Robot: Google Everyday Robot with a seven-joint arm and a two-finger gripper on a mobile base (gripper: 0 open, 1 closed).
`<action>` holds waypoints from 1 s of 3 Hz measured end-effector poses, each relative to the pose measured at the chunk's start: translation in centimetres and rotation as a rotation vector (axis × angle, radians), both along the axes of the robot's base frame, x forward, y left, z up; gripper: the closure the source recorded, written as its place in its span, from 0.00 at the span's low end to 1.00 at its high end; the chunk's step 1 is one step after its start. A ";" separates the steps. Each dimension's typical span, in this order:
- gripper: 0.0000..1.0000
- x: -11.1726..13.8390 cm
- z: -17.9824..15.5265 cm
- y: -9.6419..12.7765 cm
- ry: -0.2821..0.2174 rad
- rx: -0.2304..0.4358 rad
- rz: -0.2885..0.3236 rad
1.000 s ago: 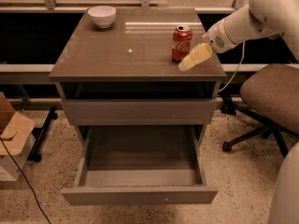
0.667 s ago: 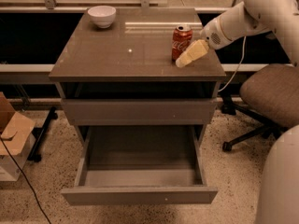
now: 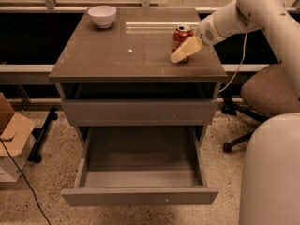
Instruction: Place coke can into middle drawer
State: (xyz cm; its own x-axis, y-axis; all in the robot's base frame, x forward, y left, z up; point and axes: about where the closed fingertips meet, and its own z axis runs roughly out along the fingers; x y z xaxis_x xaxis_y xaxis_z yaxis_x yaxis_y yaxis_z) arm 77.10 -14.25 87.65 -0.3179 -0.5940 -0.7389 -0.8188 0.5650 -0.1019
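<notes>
Pale wedge-shaped hand [image 3: 179,56] at cylindrical red coke can [image 3: 181,33] on smooth cabinet top [image 3: 117,55]; grip unclear.

No writing can be read, not even on the coke can [image 3: 182,34] beside the claw [image 3: 181,53].

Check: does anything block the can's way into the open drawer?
Nothing visible does. The gripper is at the can on the cabinet top; the drawer below stands pulled out, floor bare.
</notes>
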 end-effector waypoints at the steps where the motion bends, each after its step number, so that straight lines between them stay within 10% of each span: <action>1: 0.19 1.5 -0.3 0.6 0.000 0.039 -0.016; 3: 0.66 2.5 0.2 1.3 -0.021 0.085 -0.023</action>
State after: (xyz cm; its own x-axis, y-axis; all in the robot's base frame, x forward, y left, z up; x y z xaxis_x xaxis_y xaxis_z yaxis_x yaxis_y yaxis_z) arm 79.57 -12.96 87.80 -0.3147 -0.5220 -0.7928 -0.8039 0.5907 -0.0698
